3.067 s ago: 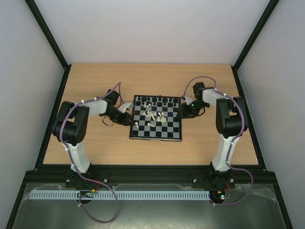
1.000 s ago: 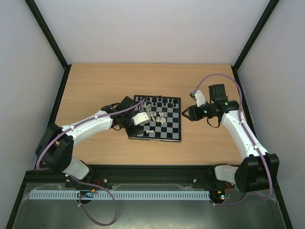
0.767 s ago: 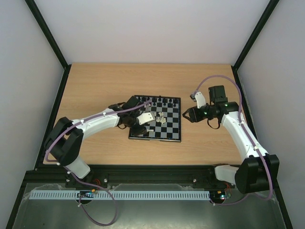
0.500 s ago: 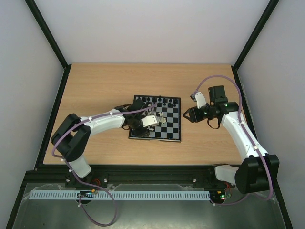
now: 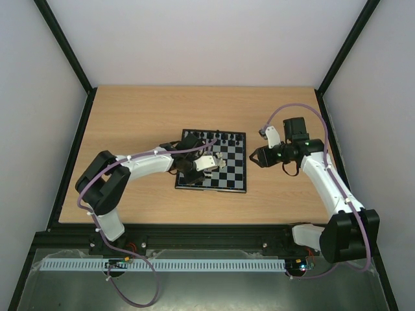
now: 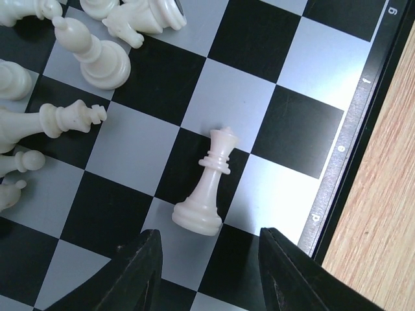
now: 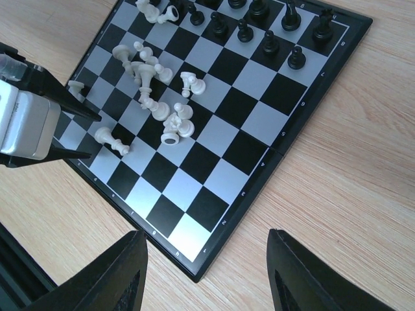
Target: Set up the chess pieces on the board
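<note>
The board point(image 5: 211, 188) lies mid-table. Black pieces point(image 5: 214, 136) stand in rows along its far edge. Cream pieces point(image 5: 218, 160) lie in a loose heap in the middle; they also show in the right wrist view point(image 7: 155, 91) and the left wrist view point(image 6: 65, 65). My left gripper point(image 5: 206, 162) is open low over the board's near-left part. One cream piece point(image 6: 209, 188) lies on its side just ahead of its open fingertips; the right wrist view also shows this piece point(image 7: 111, 139). My right gripper point(image 5: 254, 155) is open and empty, raised beside the board's right edge.
The wooden table point(image 5: 130, 116) lies all round the board, inside black frame rails and pale walls. In the right wrist view the board's corner point(image 7: 207, 275) sits between my fingers, and the left gripper point(image 7: 91, 136) reaches in from the left.
The left arm has swung right from the board's left edge, reaching over the near-left squares. The right arm backed off the board's edge earlier and has since stayed still.
</note>
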`<state>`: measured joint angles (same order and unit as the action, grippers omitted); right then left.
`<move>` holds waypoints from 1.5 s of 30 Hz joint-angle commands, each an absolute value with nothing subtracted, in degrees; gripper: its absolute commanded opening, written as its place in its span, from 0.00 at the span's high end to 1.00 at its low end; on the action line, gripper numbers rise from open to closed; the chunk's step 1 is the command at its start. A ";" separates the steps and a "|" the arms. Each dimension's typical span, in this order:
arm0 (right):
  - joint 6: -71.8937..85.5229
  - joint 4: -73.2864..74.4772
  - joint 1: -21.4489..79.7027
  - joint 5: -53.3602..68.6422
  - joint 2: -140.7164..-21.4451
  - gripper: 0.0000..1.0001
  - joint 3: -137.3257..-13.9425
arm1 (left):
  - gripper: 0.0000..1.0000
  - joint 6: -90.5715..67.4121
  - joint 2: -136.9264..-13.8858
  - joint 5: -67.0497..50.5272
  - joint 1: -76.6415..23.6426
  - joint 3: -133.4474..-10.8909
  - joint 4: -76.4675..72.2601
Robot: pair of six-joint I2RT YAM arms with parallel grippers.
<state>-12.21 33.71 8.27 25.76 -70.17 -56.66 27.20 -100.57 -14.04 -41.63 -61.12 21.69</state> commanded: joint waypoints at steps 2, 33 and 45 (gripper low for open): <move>-12.44 34.25 8.44 25.14 -70.03 0.49 -55.19 | 0.55 28.46 -101.30 -14.87 -41.99 -63.02 20.88; -12.31 33.20 8.44 23.83 -68.99 0.48 -52.60 | 0.68 33.50 -103.66 -13.54 -43.20 -61.15 19.20; -8.56 31.20 8.44 24.75 -69.50 0.48 -53.72 | 0.82 32.15 -103.97 -15.28 -43.07 -61.98 20.63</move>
<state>-11.77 32.67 8.27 23.70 -69.69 -53.39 33.28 -103.44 -13.93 -43.07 -61.95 19.59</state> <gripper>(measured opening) 0.516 0.212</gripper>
